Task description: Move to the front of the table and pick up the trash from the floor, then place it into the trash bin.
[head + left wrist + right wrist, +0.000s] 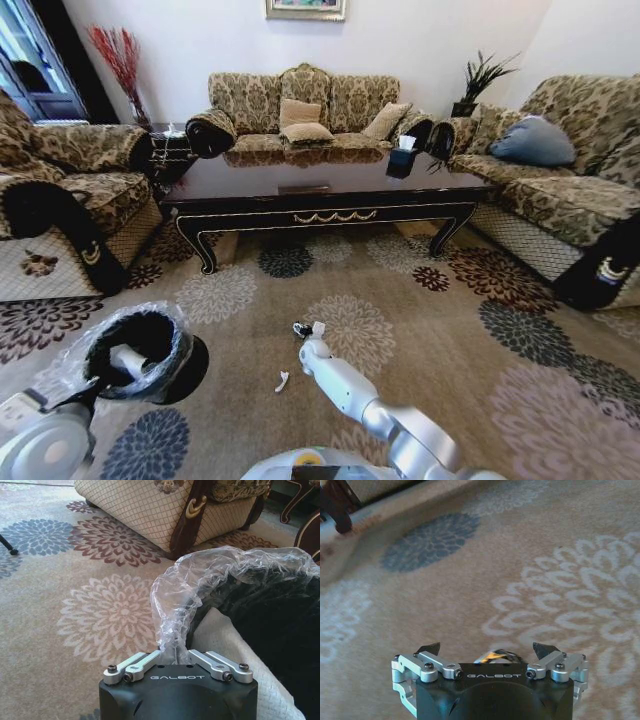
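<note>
1. Seen from the head camera: long dark desk [320, 195] with gold scrollwork at 12 o'clock, across a flowered carpet [480, 300], with sofas on three sides.
2. Down at the carpet near centre frame: right tool [304, 330], at the end of a white arm reaching in from 5 o'clock.
3. In the right wrist view: right tool [487, 650] with dark fingertips [431, 647] spread wide apart, close above a pale flower pattern; a small shiny bit of trash [495, 656] between them, grasp not discernible.
4. At 7 o'clock of that tool, apart from it on the carpet: a small white scrap of trash [282, 380].
5. At 8 o'clock in the head view: black trash bin [140, 352] with crinkly clear liner, tipped toward the camera, something white visible inside.
6. In the left wrist view: left tool [175, 652] with linkages drawn in around the bin's liner-covered rim [172, 615], gripping it.
7. On the desk toward 1 o'clock: a small dark box with white tissue [402, 160].
</note>
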